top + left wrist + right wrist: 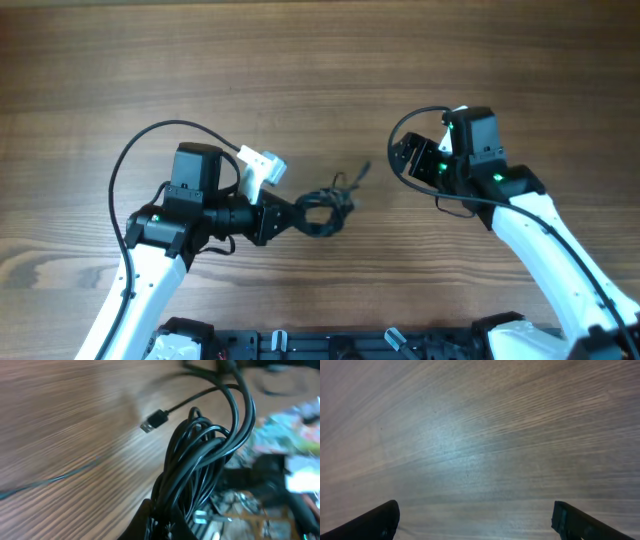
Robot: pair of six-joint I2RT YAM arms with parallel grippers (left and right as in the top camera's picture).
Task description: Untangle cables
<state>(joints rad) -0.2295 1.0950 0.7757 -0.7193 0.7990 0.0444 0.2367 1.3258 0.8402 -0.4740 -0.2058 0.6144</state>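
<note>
The cables are held above the wood-grain table [300,70], near its middle: a small black bundle of loops, pinched by the left gripper [303,214], whose fingers are closed on the strands. The cables look light, limp and a little springy. The loose plug [154,421] end seems the best place to pull. The right gripper [404,160] hovers well apart, fingers wide, holding nothing. No containers show.

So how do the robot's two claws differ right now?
The left gripper is shut on the cables, a bunched black coil; the right gripper is wide open and holds nothing. The left is at the bundle; the right stands apart from it, facing only the table. Both are black two-finger claws.
</note>
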